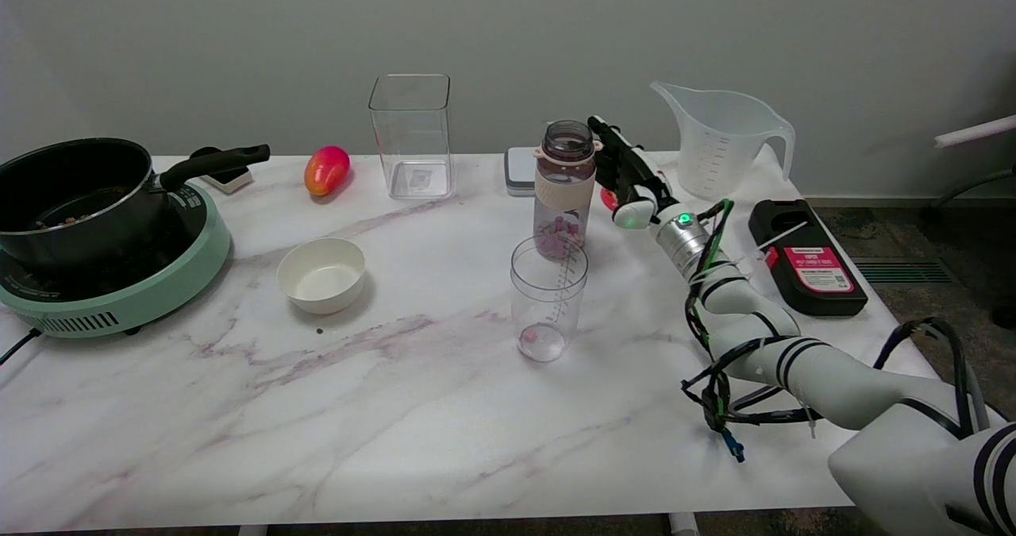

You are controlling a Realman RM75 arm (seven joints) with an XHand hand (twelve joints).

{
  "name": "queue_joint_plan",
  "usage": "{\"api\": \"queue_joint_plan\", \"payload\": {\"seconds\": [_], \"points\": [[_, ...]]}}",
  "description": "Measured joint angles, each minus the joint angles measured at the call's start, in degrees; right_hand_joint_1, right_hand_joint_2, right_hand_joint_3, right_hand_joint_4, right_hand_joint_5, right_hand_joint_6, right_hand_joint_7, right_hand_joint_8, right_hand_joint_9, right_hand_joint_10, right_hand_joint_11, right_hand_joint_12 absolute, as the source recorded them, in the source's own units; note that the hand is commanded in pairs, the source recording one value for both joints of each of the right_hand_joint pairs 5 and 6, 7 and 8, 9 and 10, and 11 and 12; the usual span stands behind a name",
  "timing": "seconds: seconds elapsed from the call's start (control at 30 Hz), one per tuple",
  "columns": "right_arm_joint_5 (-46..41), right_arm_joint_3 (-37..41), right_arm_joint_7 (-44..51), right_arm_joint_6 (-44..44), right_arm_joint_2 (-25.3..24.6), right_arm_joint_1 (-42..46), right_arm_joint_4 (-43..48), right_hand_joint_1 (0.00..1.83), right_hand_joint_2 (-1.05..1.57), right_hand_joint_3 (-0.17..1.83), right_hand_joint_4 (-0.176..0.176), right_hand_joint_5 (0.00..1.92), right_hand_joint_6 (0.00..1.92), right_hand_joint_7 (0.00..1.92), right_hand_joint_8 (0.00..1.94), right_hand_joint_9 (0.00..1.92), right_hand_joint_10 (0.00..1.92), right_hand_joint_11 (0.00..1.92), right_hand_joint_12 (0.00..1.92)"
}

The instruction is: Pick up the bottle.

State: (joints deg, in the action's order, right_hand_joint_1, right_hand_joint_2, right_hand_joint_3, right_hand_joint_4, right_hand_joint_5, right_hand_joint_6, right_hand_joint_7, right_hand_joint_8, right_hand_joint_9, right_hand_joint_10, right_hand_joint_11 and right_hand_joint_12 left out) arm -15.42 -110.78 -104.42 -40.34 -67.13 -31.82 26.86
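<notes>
The bottle [564, 188] stands upright near the middle of the marble table [397, 409]. It is clear with a beige band around it and a dark open neck, and small pink bits lie inside. My right hand [626, 172] is just to the bottle's right, at the height of its upper half, with the fingers stretched out towards the back. The hand holds nothing, and no gap shows between its fingers and the bottle. Part of the palm side is hidden from this view.
A clear measuring cup [548, 298] stands right in front of the bottle. Behind are a tall clear container [411, 135], a small white box [521, 171], a measuring jug [718, 139] and a mango [326, 170]. A white bowl [321, 275] and a pot on a green cooker [103, 226] sit left; a black device [806, 256] right.
</notes>
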Motion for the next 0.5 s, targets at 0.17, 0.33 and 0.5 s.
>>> {"api": "queue_joint_plan", "payload": {"seconds": [0.17,0.33,0.5], "points": [[0.86,0.01,0.92,0.61,-1.36,-0.96,-0.82,1.19,-1.05,0.97,0.000,0.05,0.05,0.39,0.39,0.35,0.35,0.32,0.32],[1.43,0.01,1.51,1.13,-2.36,-1.59,-1.35,1.24,-1.05,0.98,0.000,0.06,0.06,0.42,0.42,0.36,0.36,0.33,0.33],[1.84,0.01,1.90,1.45,-3.02,-1.96,-1.69,1.34,-0.85,0.92,0.000,0.08,0.08,0.59,0.59,0.37,0.37,0.34,0.34]]}}
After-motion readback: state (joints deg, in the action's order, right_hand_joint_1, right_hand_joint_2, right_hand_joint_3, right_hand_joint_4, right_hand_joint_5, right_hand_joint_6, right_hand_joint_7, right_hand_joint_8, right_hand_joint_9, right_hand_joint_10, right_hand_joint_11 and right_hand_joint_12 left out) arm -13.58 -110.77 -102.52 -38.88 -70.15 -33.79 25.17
